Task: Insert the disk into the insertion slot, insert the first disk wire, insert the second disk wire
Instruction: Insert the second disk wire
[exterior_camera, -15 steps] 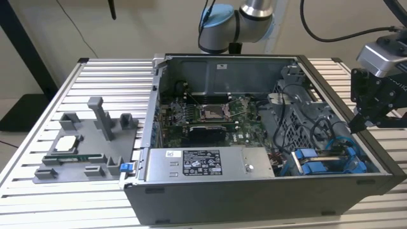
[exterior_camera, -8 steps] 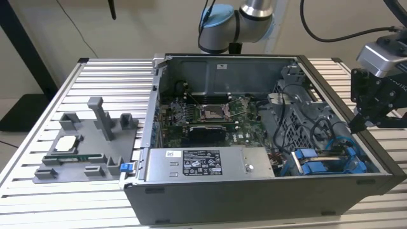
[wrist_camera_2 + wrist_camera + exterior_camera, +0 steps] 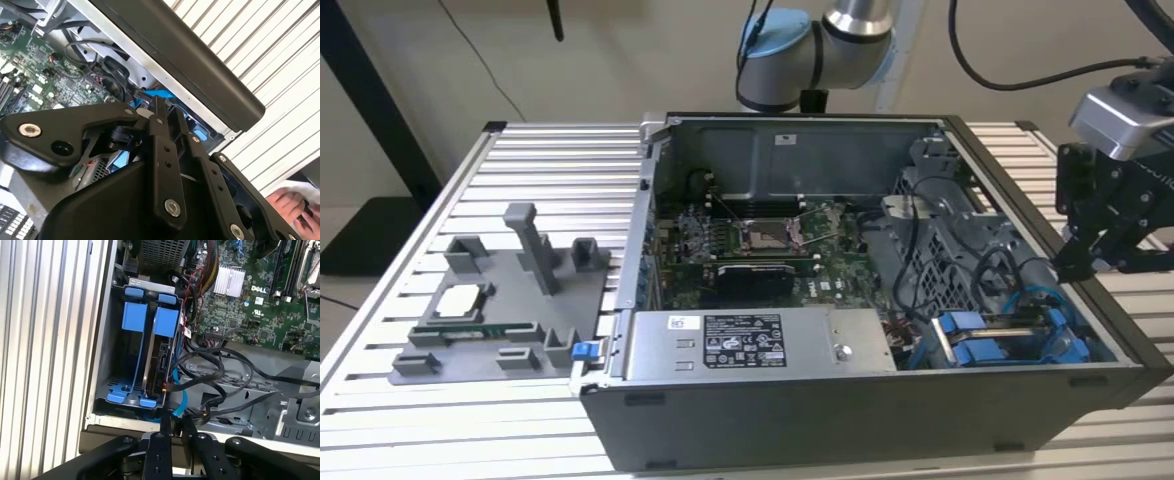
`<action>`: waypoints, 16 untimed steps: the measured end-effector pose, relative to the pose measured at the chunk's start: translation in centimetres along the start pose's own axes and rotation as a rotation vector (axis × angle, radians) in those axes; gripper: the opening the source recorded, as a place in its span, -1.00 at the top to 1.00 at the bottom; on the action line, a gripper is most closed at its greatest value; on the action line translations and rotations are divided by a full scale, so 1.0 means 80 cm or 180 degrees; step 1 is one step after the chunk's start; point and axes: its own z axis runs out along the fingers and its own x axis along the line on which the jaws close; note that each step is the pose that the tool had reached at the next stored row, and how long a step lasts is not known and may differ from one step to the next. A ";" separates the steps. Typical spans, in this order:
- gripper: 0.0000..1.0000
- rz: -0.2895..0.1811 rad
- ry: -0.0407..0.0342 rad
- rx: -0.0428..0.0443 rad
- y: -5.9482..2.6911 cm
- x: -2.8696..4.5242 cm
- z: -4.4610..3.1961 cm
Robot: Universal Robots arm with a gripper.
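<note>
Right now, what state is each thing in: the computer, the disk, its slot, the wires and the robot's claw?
Computer case: side open.
Disk: on edge in the slot, in its blue frame.
Slot: holds the disk.
Wires: at the disk's end; plugged in or not, cannot tell.
Gripper: above the case's edge, next to the slot.

Even, soft indoor light; inside case [image 3: 854,415] dimmer; bright glare on ribbed table [image 3: 280,75].

The disk [image 3: 157,360] stands on edge in the insertion slot [image 3: 104,375] — wires [image 3: 180,399] at its end — pincer [image 3: 174,429] close by.
</note>
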 end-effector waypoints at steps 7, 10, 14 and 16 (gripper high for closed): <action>-1.00 0.0001 0.0167 -0.0025 -0.001 -0.0056 0.0022; -1.00 0.0014 0.0193 -0.0029 -0.001 -0.0061 0.0048; -1.00 0.0022 0.0198 -0.0026 -0.001 -0.0073 0.0066; -1.00 0.0025 0.0199 -0.0023 -0.001 -0.0074 0.0071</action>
